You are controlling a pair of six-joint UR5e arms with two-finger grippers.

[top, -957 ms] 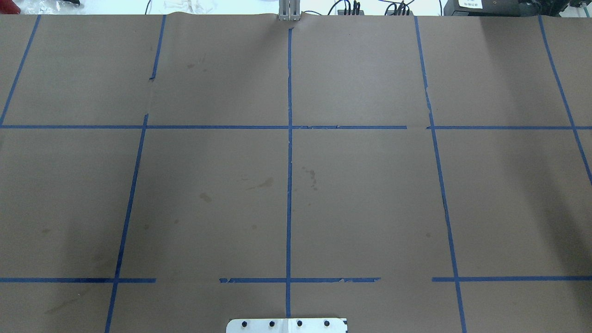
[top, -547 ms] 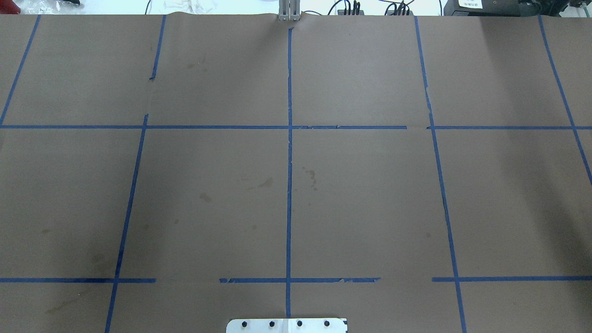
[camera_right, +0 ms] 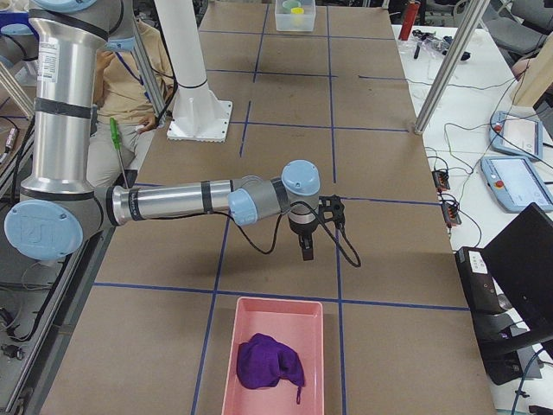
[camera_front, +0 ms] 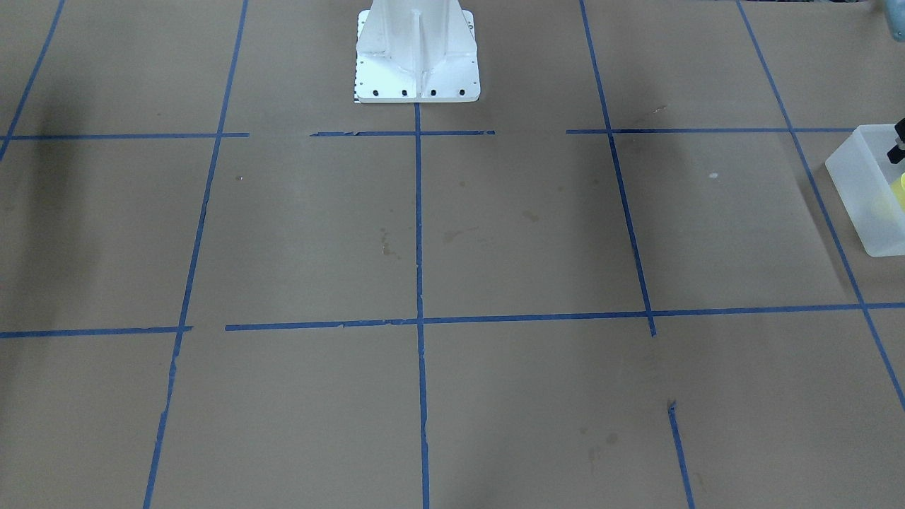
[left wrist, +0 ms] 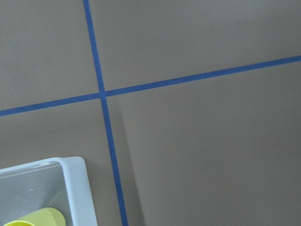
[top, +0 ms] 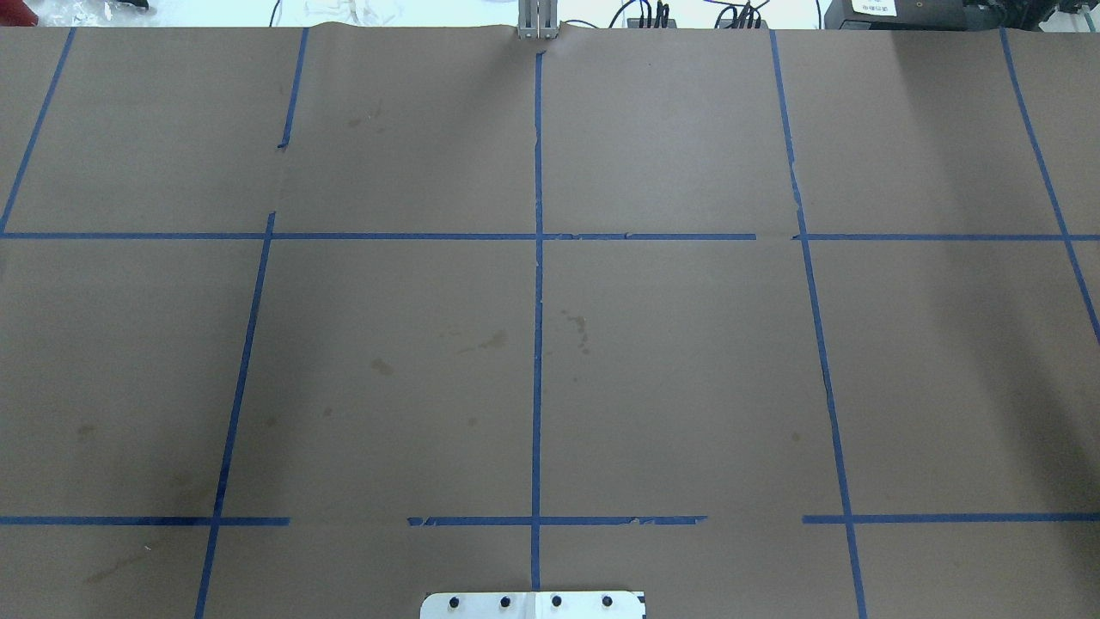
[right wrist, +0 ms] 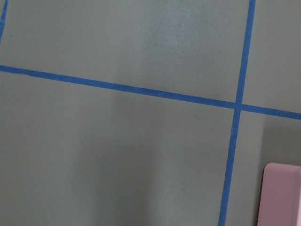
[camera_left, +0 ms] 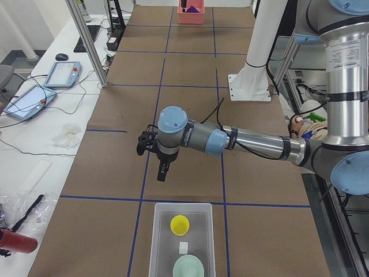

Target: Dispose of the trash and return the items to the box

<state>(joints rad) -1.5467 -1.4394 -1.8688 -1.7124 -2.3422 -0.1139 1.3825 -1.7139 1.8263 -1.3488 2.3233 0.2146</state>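
Observation:
The frosted-white box [camera_left: 164, 242] stands at the table's left end. The yellow cup [camera_left: 180, 224] and the mint-green bowl [camera_left: 188, 268] sit inside it. The box [camera_front: 859, 184] and cup [camera_front: 899, 194] also show at the front-facing view's right edge, and a box corner [left wrist: 77, 188] with the cup's rim [left wrist: 33, 219] shows in the left wrist view. My left gripper [camera_left: 164, 172] hangs above the table just short of the box. My right gripper [camera_right: 305, 251] hangs above the table near a pink bin [camera_right: 229, 354]. I cannot tell whether either is open or shut.
The pink bin holds a crumpled purple cloth [camera_right: 270, 361]; its corner [right wrist: 282, 193] shows in the right wrist view. A small white scrap [camera_left: 183, 247] lies in the box. The white robot pedestal [camera_front: 416, 49] stands mid-table. A person [camera_right: 130, 78] sits behind the robot.

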